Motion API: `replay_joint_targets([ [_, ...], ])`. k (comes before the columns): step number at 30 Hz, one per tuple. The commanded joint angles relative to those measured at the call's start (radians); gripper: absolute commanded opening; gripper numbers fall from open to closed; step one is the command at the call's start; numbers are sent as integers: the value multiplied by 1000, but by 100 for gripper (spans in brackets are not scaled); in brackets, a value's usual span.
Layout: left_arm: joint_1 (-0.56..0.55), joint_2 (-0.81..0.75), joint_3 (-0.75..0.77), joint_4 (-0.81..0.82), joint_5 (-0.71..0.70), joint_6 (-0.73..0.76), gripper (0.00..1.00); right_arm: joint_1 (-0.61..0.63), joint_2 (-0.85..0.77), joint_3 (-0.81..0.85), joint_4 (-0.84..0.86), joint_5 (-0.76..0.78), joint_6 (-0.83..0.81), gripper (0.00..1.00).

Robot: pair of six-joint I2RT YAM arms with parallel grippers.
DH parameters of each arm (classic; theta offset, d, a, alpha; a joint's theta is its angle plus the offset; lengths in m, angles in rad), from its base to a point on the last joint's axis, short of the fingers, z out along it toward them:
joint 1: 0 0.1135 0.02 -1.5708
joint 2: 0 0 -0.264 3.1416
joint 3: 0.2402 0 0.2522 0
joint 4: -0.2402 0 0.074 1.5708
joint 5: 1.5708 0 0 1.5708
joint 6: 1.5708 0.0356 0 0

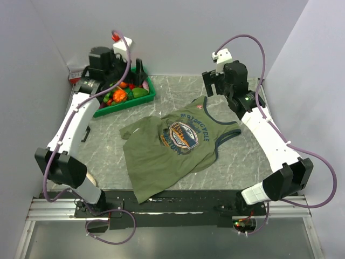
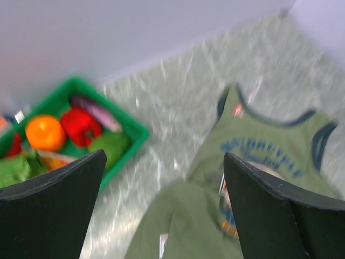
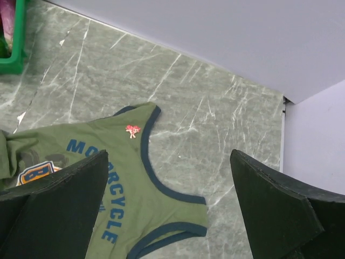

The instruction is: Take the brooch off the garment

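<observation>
Grey marbled desk (image 1: 178,89) is carrying the garment (image 1: 161,156), lying flat w/ the brooch (image 3: 132,130) sitting pinned on a strap by the neck trim. You're holding left hand (image 2: 164,156) & right hand (image 3: 168,154) wide open, gripping nothing; removal isn't starting yet.

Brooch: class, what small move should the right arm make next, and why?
Probably lower the right gripper toward the brooch: its jaws stand open above the garment, and the pin lies untouched, slightly left of centre between them, by the neckline.
</observation>
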Motion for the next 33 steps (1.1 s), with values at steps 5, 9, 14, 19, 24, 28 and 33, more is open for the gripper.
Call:
replay_joint_targets([
  [5, 3, -9, -178, -90, -69, 155, 97, -244, 48, 125, -236, -587, 32, 100],
  [9, 5, -3, -235, -121, -104, 200, 99, -268, 87, 72, -240, -459, -44, 100],
  [14, 5, -11, -324, -126, -72, 264, 91, -339, 142, -4, -283, -445, -107, 100],
  [19, 5, 38, -419, -153, -44, 306, 86, -400, 182, -102, -308, -406, -155, 95],
  [24, 5, 124, -418, -205, -78, 323, 81, -405, 248, -124, -342, -391, -189, 94],
  [28, 11, 216, -411, -218, -229, 309, 79, -405, 276, -136, -333, -347, -210, 95],
  [33, 14, 270, -421, -190, -392, 303, 80, -405, 357, -124, -352, -307, -261, 95],
])
